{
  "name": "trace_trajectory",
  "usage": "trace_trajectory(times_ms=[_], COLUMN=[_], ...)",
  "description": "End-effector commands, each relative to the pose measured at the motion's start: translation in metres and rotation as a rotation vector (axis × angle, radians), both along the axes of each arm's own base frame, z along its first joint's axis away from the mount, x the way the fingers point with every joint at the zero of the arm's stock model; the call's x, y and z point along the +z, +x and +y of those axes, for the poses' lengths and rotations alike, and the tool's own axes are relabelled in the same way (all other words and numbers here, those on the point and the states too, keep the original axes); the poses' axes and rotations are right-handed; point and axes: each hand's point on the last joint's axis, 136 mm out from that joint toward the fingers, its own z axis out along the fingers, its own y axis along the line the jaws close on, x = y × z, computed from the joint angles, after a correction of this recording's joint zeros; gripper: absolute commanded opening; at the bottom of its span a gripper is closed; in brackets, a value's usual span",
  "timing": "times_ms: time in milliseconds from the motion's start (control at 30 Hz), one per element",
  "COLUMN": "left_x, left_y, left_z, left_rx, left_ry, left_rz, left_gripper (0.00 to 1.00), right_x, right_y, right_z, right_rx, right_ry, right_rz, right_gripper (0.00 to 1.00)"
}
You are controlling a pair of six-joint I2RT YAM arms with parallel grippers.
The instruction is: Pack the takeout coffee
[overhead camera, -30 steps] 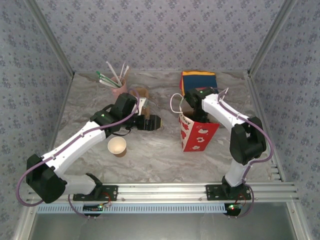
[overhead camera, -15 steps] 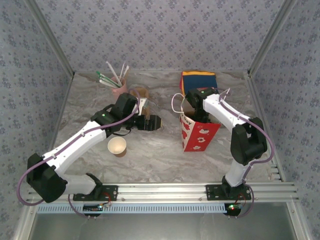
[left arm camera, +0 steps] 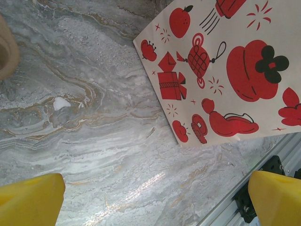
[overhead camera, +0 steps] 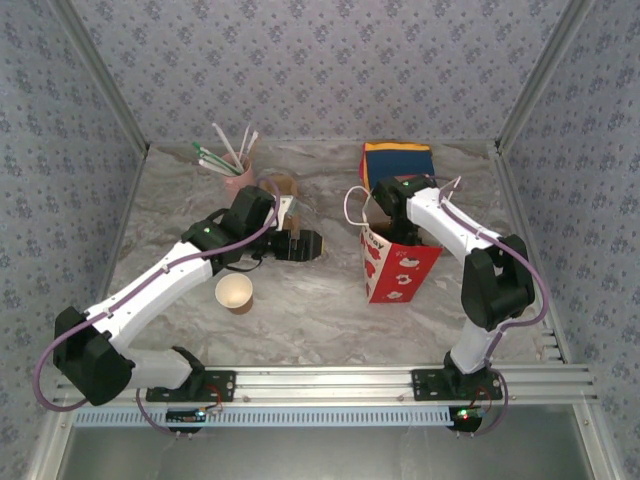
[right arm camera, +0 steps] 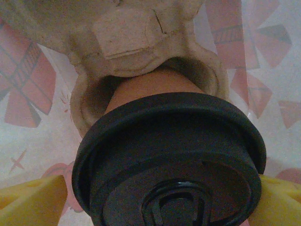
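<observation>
Right wrist view: nearest the lens is the takeout coffee point(right arm camera: 169, 150). Its round black plastic lid has a raised rim and a moulded sip tab. Under the lid the smooth tan-brown paper wall tapers down into a hollow of a rough, fibrous moulded-pulp tray point(right arm camera: 127, 37). Beyond that is the pale inside of a paper bag point(right arm camera: 28, 89), faintly marked with red prints. The right hand point(right arm camera: 153, 200) straddles the lid, one blunt yellow fingertip close on each side. I cannot tell whether they press on it.

Left wrist view: the left hand point(left arm camera: 150, 197) is spread wide and holds nothing, its yellow fingertips at the two lower corners. It hangs over the grey, veined, marble-look worktop point(left arm camera: 94, 117). Farther off is the bag's cream side with its red festive prints.

Top external view: a lidless paper cup point(overhead camera: 235, 292) with a cream inside stands upright near the front. Just beyond it the left hand points toward the bag. The right arm point(overhead camera: 450, 225) reaches down into the bag's open top. At the far side stand a pink cup of straws point(overhead camera: 238, 178) and, behind the bag, a blue and orange box point(overhead camera: 398, 158).
</observation>
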Motion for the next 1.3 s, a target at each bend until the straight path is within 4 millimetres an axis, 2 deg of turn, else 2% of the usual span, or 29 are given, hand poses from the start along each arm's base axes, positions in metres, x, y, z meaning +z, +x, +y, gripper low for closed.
trace_trajectory(times_ms=[0,1267], left_x=[0.016,0.011], left_y=[0.005,0.002], left_z=[-0.004,-0.001], left_rx=[-0.01,-0.001], left_ry=[-0.029,-0.026], left_rz=[-0.034,-0.026], left_gripper=[1.0,1.0], right_x=[0.005,0.005], right_y=[-0.008,-0.013], right_z=[-0.011,-0.022], right_rx=[-0.004,-0.025], right_ry=[-0.029,-0.049], right_rz=[0.008,0.006], right_gripper=[0.96,0.96])
